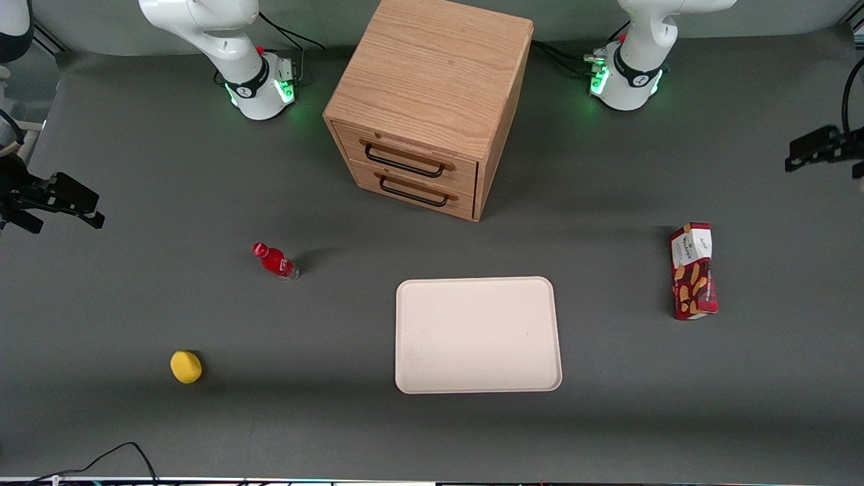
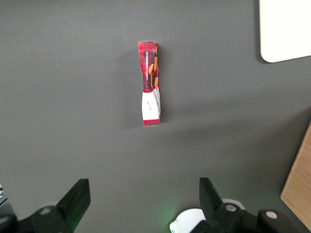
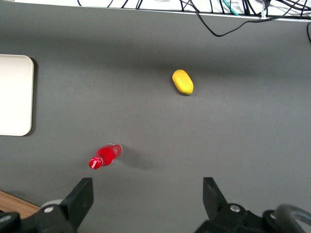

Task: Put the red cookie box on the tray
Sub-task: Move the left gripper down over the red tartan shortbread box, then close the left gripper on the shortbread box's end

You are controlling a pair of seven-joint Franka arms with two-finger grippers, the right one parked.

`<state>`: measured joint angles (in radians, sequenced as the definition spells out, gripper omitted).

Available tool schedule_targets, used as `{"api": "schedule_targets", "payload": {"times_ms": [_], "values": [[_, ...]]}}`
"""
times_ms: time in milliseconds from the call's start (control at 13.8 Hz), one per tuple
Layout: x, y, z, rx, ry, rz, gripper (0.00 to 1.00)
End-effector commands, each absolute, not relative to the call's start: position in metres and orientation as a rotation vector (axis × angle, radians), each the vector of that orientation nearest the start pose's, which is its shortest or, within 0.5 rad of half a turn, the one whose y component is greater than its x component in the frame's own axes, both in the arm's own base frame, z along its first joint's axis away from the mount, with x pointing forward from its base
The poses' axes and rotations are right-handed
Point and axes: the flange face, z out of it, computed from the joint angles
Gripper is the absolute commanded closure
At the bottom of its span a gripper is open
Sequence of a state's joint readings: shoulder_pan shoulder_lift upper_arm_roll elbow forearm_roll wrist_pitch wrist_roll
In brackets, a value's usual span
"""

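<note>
The red cookie box (image 1: 693, 271) lies on the grey table toward the working arm's end, beside the tray and apart from it; its white end panel points away from the front camera. It also shows in the left wrist view (image 2: 149, 82). The cream-white tray (image 1: 478, 334) lies flat with nothing on it, nearer the front camera than the cabinet; one corner shows in the left wrist view (image 2: 284, 29). The left arm's gripper (image 1: 800, 156) hangs above the table, farther from the front camera than the box. Its fingers (image 2: 77, 199) are open and empty.
A wooden two-drawer cabinet (image 1: 432, 101) stands in the middle, farther from the front camera than the tray. A small red bottle (image 1: 275, 261) and a yellow lemon-like object (image 1: 185, 366) lie toward the parked arm's end. A cable (image 1: 128, 452) lies at the near edge.
</note>
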<state>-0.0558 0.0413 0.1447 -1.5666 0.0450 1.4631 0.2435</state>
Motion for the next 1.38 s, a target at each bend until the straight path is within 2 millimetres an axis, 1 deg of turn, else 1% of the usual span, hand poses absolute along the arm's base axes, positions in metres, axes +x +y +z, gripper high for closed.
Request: {"api": "schedule_targets", "payload": {"times_ms": [0,73,145,218,364,436,509,582,655,727,945,1091,1236,1309], "values": [[0.585,0.056,0.497,-3.083,0.309,0.29,0.0],[0.592,0.056,0.459,-3.077,0.412,0.296,0.0],[0.596,0.059,0.422,-3.079,0.453,0.298,0.0],[0.598,0.059,0.39,-3.078,0.459,0.293,0.0],[0.601,0.057,0.331,-3.08,0.462,0.272,0.0],[0.601,0.058,0.302,-3.072,0.497,0.249,0.0],[0.602,0.058,0.281,-3.061,0.552,0.232,0.0],[0.602,0.059,0.263,-3.057,0.583,0.239,0.19],[0.602,0.06,0.256,-3.065,0.571,0.236,0.72],[0.599,0.062,0.252,-3.082,0.551,0.24,1.0],[0.596,0.061,0.25,-3.098,0.543,0.252,1.0],[0.595,0.061,0.255,-3.1,0.541,0.251,1.0],[0.597,0.061,0.272,-3.104,0.532,0.236,1.0],[0.599,0.06,0.288,-3.111,0.52,0.239,1.0]]}}
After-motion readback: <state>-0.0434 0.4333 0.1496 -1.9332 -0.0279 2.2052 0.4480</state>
